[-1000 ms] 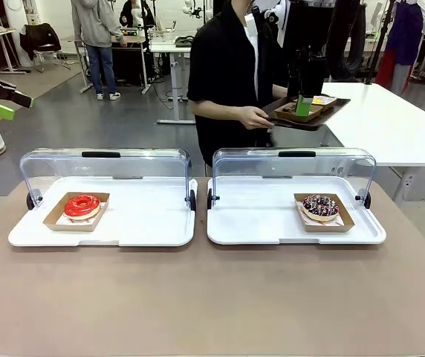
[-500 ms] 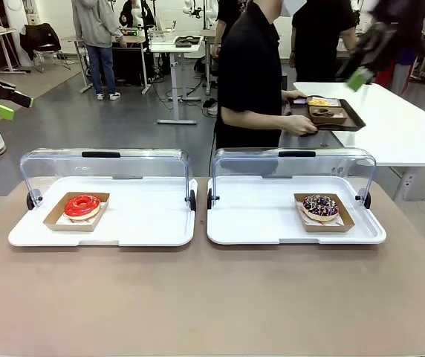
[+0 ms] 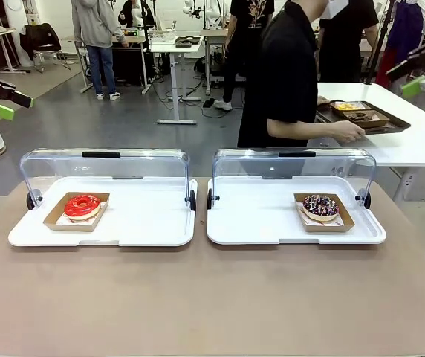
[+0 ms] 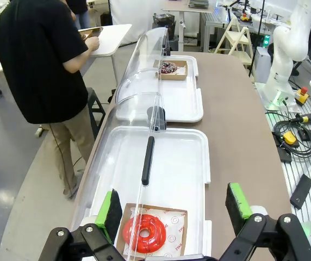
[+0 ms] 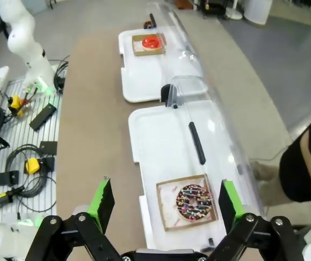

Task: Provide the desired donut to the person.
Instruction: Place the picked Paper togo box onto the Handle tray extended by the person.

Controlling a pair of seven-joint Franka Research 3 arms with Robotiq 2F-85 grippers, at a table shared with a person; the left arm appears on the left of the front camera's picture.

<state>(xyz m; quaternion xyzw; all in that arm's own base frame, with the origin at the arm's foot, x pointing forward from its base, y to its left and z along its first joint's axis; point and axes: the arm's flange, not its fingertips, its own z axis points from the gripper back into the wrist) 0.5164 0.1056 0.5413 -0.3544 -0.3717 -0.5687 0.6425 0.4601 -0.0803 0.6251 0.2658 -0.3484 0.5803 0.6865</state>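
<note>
Two clear lids (image 3: 105,165) raised behind donuts (image 3: 82,205)

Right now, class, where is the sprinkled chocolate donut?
In the front view, the sprinkled chocolate donut sits in its cardboard tray at the right white tray's right end.

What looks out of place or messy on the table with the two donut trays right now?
Nothing stands out. The red donut sits in its cardboard holder on the left tray, the sprinkled chocolate donut in its holder on the right tray. Both clear lids are rolled back evenly; nothing has spilled.
</note>
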